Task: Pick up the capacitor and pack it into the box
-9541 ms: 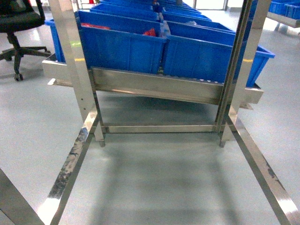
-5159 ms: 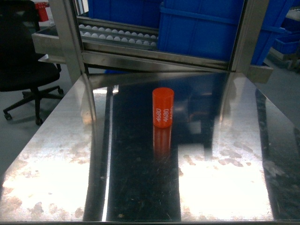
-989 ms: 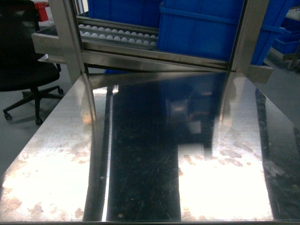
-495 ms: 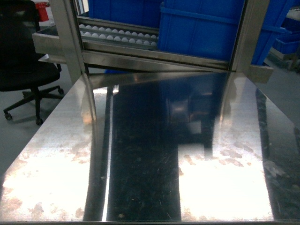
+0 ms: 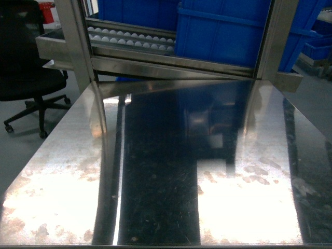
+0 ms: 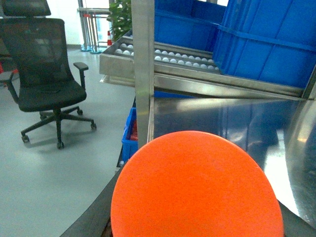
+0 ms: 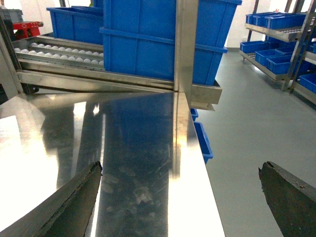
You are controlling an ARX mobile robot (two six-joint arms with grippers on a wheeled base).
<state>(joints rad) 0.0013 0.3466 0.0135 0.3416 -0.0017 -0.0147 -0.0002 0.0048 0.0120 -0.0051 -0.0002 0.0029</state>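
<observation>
Bare steel table (image 5: 155,171) lies open to reach from the front; steel uprights (image 5: 75,46) and blue bins (image 5: 218,28) wall off its far edge.

3 views — steel tabletop (image 5: 155,171) shared

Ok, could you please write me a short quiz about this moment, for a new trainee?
1. True or false: the right gripper is open, with nothing between its fingers.
2. What fills the lower part of the left wrist view?
A. the round end of the orange capacitor
B. a white lid
C. a cardboard box
3. In the head view, which piece of furniture stands on the floor to the left of the steel table?

Key:
1. True.
2. A.
3. The black office chair.
</observation>
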